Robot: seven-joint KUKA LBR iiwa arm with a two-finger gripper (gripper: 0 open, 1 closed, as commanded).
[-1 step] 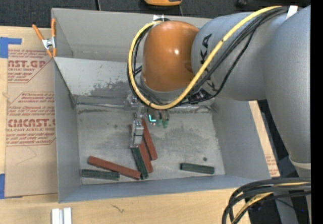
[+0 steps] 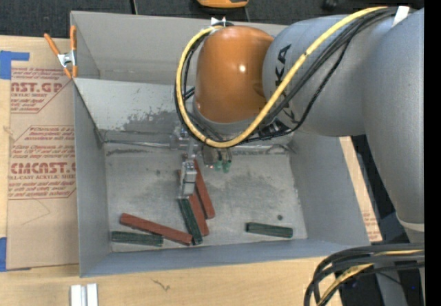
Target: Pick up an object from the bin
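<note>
Fingers — at upper ends of red/grn sticks.

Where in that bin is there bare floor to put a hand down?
Bare floor lies left of the claw, toward the left wall, and right of it, above the lone green stick. It is crowded below the claw, where red and green sticks cross at the front.

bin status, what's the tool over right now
Tool low in the bin, over the upper end of a red-brown stick. Dark green stick close alongside it. Another green stick lies apart, to the view's right.
</note>
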